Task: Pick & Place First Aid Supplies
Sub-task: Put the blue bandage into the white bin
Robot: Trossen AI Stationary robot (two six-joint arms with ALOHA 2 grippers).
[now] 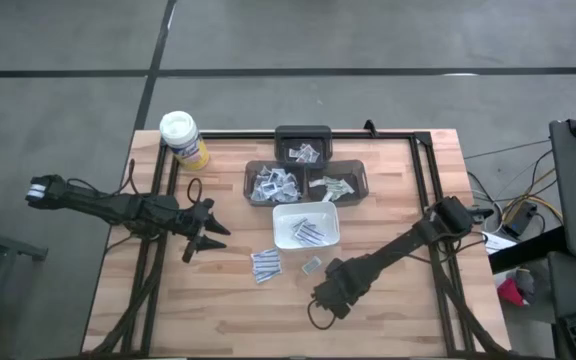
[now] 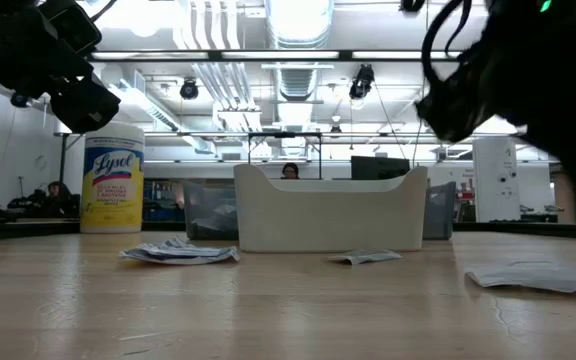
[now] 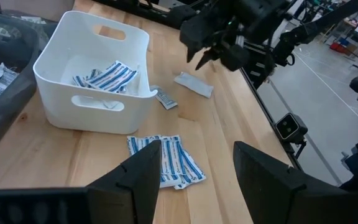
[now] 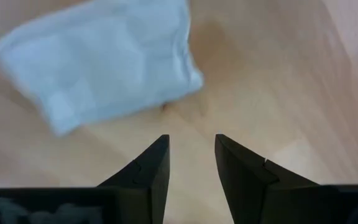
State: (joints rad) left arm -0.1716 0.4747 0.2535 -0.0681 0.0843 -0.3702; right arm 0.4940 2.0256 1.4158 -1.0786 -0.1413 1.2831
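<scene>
The right gripper (image 4: 191,163) hangs empty, fingers parted, over a loose packet (image 4: 98,59) on the table (image 1: 388,310) near the tray (image 1: 330,240). It is probably light, thin and limp: pinch across one edge, pressing down. The left gripper (image 1: 200,238) waits open beside more packets (image 3: 169,160).

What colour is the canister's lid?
White, on a yellow canister; the lid shows best in the high view.
</scene>
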